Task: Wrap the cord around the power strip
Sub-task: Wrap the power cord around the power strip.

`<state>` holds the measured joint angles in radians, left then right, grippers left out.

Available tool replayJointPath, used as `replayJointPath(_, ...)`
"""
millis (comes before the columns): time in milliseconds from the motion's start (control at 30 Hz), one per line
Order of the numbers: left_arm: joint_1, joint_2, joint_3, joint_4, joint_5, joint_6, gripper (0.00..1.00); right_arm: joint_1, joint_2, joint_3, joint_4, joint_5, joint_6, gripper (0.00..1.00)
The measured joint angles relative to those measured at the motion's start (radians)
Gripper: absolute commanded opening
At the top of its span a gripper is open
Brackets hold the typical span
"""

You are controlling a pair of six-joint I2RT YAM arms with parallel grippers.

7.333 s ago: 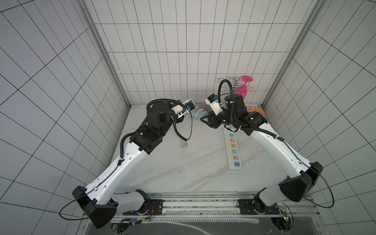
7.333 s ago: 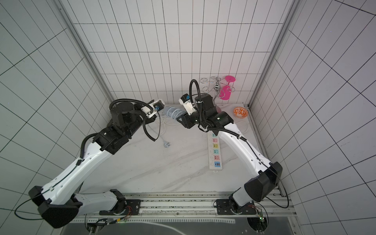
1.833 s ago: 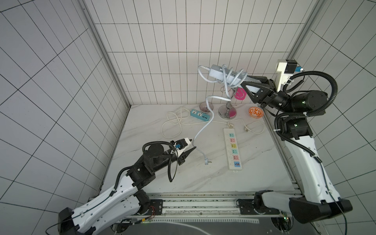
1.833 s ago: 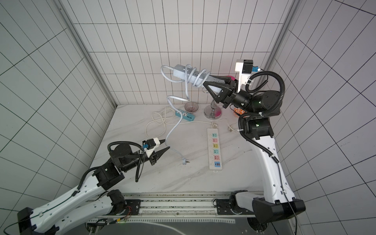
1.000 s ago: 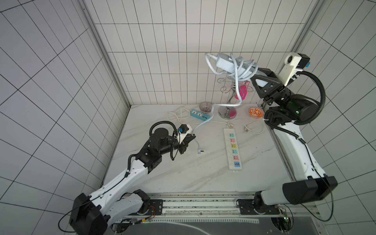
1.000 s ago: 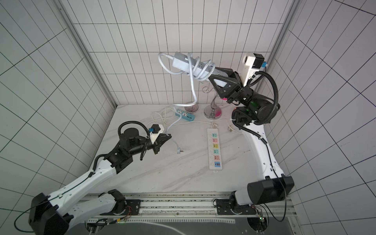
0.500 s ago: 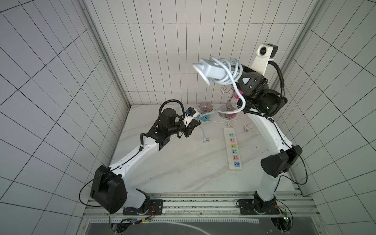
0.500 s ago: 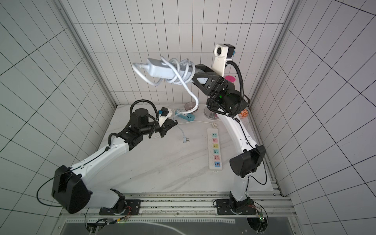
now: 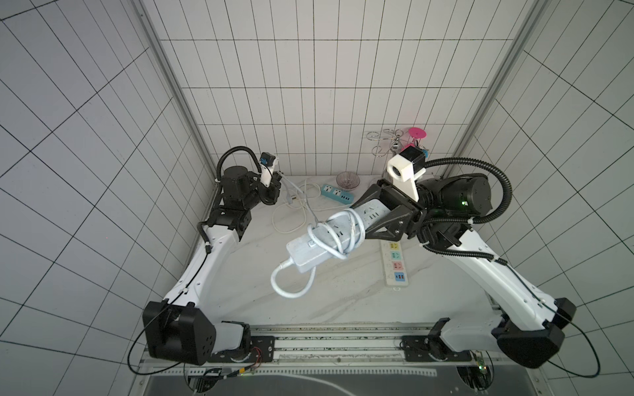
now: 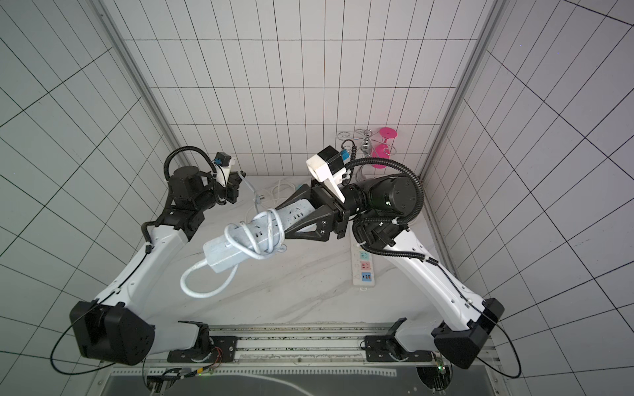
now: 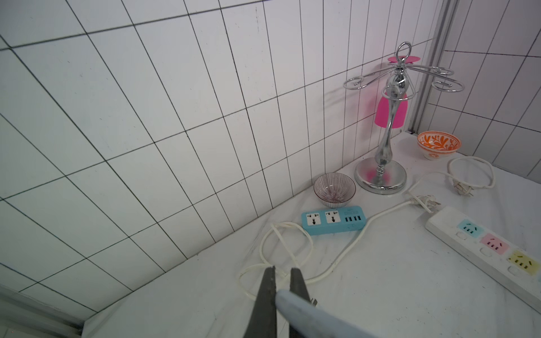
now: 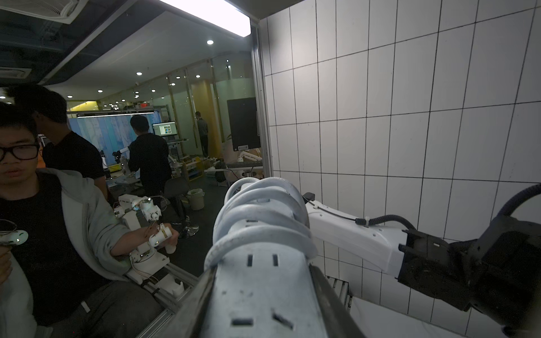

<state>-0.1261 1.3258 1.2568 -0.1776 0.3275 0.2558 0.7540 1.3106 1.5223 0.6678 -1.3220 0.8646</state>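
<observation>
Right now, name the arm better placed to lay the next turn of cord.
Left, probably. The left gripper is shut on the cord near its plug; the right gripper is clamped on the power strip, holding it aloft.

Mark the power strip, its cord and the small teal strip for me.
power strip (image 9: 301,255): in a top view, bare free end of its body.
cord (image 12: 257,204): right wrist view, coils wound round the strip.
small teal strip (image 11: 333,220): left wrist view, middle of its top face.
</observation>
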Motion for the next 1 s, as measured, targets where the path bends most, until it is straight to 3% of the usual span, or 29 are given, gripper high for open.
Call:
replayJointPath(233,0.012,-0.011,0.083,-0.051,-0.198,0.04,0.0,0.047,0.064,-0.018,-0.565,0.022,-0.439,0.0)
replayJointPath(433,0.013,-0.02,0.144,-0.085,-0.3,0.077,0.0,0.088,0.233,0.001,-1.08,0.18,-0.793,0.0)
replayJointPath(533,0.011,-0.04,0.148,-0.106,-0.332,0.098,0.0,0.096,0.285,0.001,-1.207,0.271,-0.868,0.0)
replayJointPath(767,-0.05,-0.098,0.148,-0.146,-0.441,0.175,0.0,0.064,0.29,0.001,-1.286,0.396,-0.922,0.0)
replayJointPath(1000,-0.147,-0.171,0.148,-0.162,-0.533,0.236,0.0,-0.086,0.29,-0.001,-1.258,0.483,-0.879,0.0)
